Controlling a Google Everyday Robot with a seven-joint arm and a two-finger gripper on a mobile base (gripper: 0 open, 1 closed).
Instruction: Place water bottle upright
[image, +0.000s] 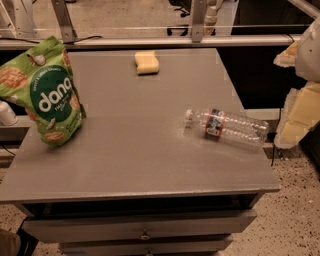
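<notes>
The gripper (289, 97) hangs off the table's (140, 160) right edge, fingers (300, 117) apart and holding nothing. The water bottle (227, 127) lies on its side nearby, untouched, cap pointing left.

We record: grey desk (140, 165); green snack bag (45, 90), white lettering; clear water bottle (227, 127), red-and-dark band; yellow sponge (147, 63); cream-yellow hand (296, 107) at right edge.
</notes>
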